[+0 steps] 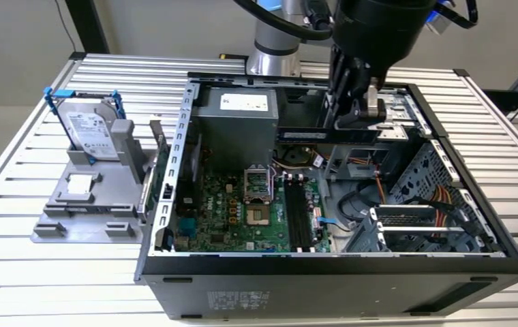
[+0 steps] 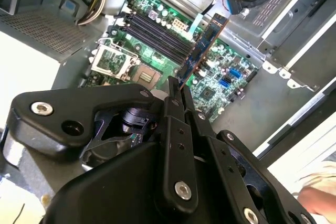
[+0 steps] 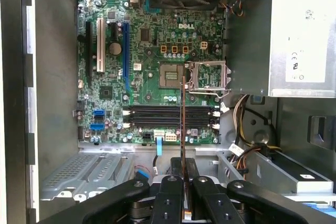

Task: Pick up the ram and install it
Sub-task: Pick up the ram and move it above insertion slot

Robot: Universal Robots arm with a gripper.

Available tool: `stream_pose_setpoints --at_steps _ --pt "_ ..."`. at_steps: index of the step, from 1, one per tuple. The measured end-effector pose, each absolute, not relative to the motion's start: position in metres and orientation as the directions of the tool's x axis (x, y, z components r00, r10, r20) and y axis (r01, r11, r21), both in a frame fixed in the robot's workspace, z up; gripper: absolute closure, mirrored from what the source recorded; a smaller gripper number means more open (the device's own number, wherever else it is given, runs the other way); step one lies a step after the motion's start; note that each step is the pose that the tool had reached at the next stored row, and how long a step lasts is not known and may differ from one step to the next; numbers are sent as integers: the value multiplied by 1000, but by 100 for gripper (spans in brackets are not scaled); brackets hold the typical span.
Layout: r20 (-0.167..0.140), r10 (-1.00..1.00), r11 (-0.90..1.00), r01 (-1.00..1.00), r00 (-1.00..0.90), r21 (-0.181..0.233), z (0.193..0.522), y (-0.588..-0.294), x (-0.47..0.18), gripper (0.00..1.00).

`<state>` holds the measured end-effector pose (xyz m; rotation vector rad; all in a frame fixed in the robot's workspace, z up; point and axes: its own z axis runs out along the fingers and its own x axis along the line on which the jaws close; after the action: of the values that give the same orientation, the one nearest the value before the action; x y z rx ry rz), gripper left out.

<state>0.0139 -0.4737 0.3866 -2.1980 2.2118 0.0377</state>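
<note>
My gripper (image 1: 367, 114) is shut on the ram (image 1: 327, 134), a long dark stick held level and on edge above the open computer case (image 1: 332, 262). In the exterior view the ram hangs over the back of the case, near the power supply, well above the motherboard (image 1: 240, 218). In both wrist views I see the ram: a thin strip (image 3: 182, 124) running out from between the black fingers (image 3: 170, 192), and a dark board with a brown edge (image 2: 203, 45). The black memory slots (image 3: 170, 117) lie on the board below, crosswise to the stick; they also show as black rows (image 2: 157, 32).
A hard drive in a blue frame (image 1: 90, 129) stands on a grey fixture (image 1: 82, 211) at the exterior view's left. Inside the case are the grey power supply (image 1: 240, 122), the processor socket (image 1: 257, 187), cables (image 1: 382, 184) and drive cages (image 1: 422, 225). A hand (image 2: 320, 200) shows outside the case.
</note>
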Motion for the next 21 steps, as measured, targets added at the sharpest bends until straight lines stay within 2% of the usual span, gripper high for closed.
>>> stream_pose_setpoints --at_steps 21 --pt "-32 -999 8 -1000 -8 1 387 -474 18 100"
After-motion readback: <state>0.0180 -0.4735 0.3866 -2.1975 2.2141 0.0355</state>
